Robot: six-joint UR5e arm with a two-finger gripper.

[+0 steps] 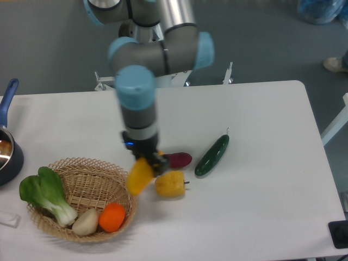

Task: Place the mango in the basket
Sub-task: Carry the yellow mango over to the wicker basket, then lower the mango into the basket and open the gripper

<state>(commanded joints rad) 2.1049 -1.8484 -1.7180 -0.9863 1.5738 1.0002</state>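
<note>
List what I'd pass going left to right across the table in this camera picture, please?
Dark blue pot → bok choy → pale round vegetable → orange, these three in the basket → mango held in the pincer → yellow pepper → cucumber.

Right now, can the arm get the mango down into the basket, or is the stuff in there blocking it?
Probably yes. The end effector holds the mango at the basket rim, and bare wicker shows beside the orange.
</note>
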